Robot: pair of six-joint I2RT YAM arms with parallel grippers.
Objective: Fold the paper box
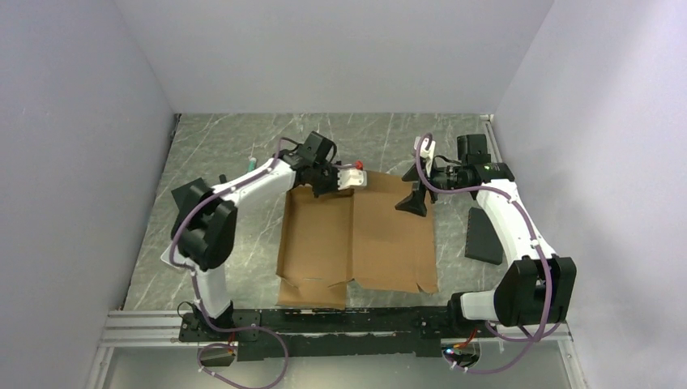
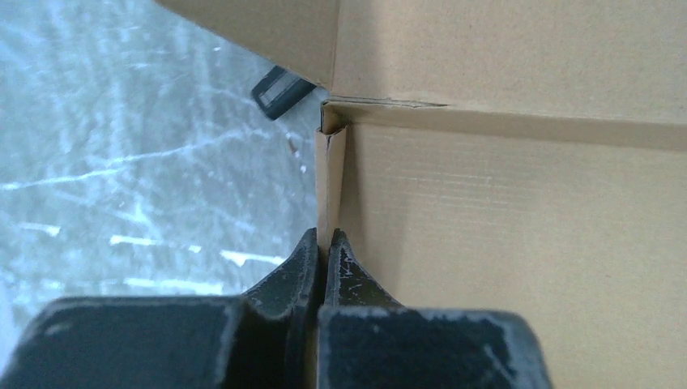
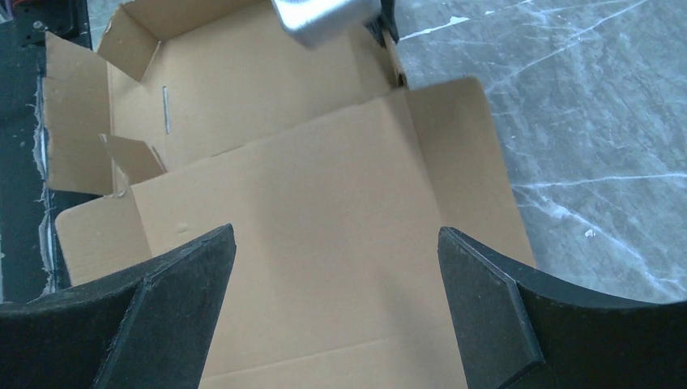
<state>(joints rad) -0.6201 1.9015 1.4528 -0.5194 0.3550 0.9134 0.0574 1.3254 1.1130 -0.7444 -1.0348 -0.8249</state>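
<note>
Paper box (image 1: 356, 239) lies mostly flat on marble table (image 1: 227, 146), just left of black pad (image 1: 484, 237). My left gripper (image 2: 326, 243) pinches an upright flap edge; my right gripper (image 3: 336, 243) hovers spread wide over the box.

A grey, white-veined marble-patterned tabletop (image 1: 227, 138) lies inside plain white enclosure walls (image 1: 324, 49). A flat black rectangular pad (image 1: 484, 237) rests on it near the right wall, its long side running front to back. A silver metal rail (image 1: 138, 326) borders the near edge.
</note>
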